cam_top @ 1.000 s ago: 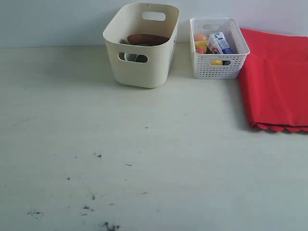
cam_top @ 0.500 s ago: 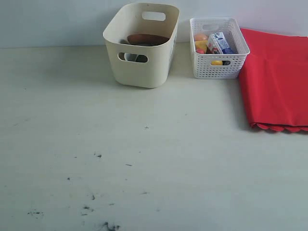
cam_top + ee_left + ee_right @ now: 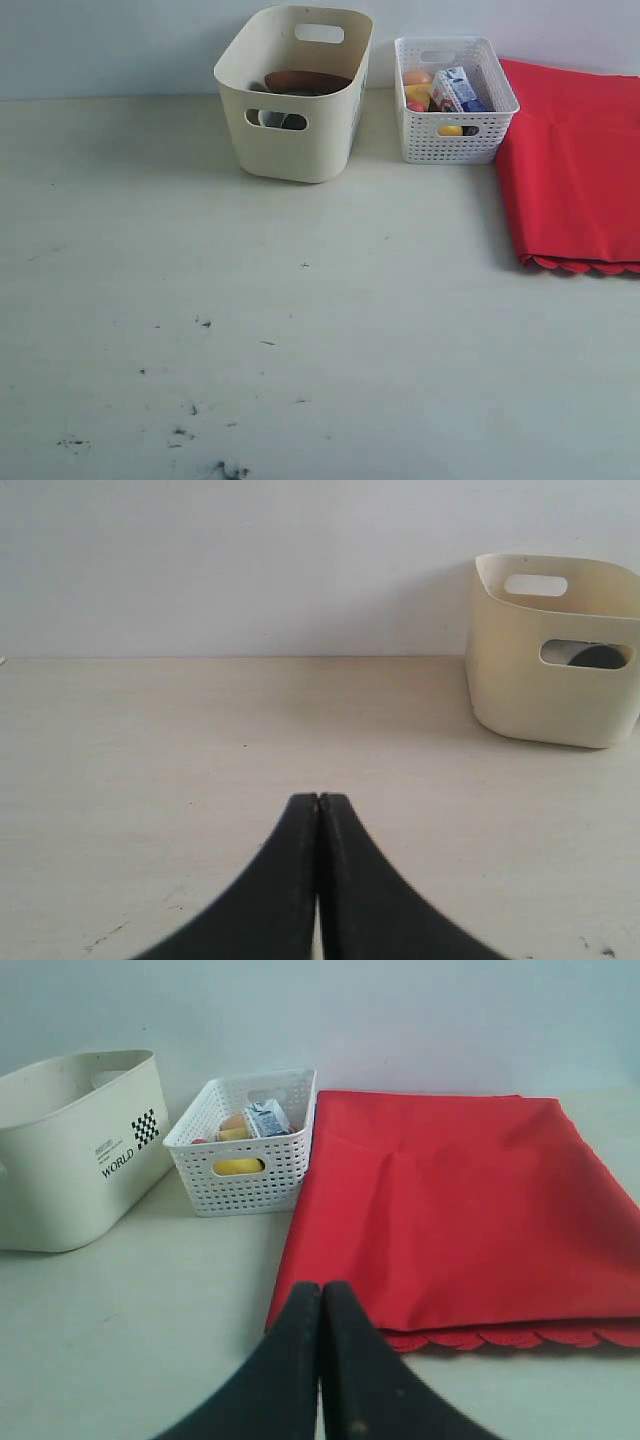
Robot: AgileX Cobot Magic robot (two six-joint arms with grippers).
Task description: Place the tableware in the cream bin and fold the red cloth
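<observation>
Cream bin [image 3: 300, 150], upper centre of exterior view, holds the brown wooden plate [image 3: 305, 82], red cloth [image 3: 575, 170] lies folded at right edge beside white mesh basket [image 3: 455, 145], left gripper [image 3: 318, 800] and right gripper [image 3: 322, 1287] both pressed together, empty, so task looks finished, arms parked

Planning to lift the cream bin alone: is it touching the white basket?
Apart. The exterior view shows bare table between the cream bin and the white basket.

The left gripper [image 3: 318, 801] has its two black fingers pressed flat together, tips touching. The right gripper [image 3: 322, 1289] matches it, jaws closed, both well above the table.
</observation>
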